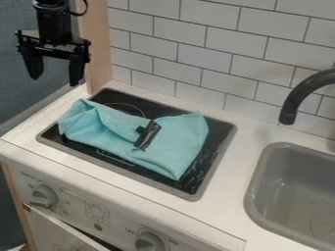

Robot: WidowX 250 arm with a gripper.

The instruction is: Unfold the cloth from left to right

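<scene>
The end effector hangs at upper left of the frame—released, fingers apart—while the partly folded turquoise cloth, left of centre, lies across the black stovetop.

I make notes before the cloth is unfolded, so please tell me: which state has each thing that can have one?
Turquoise cloth: partly folded over itself, wrinkled, lying on the cooktop.
Pincer: open, fingers apart, away from the cloth.
Oven door: slightly ajar at its top.
Faucet: no water flowing.
Control knobs: setting cannot be told.
</scene>
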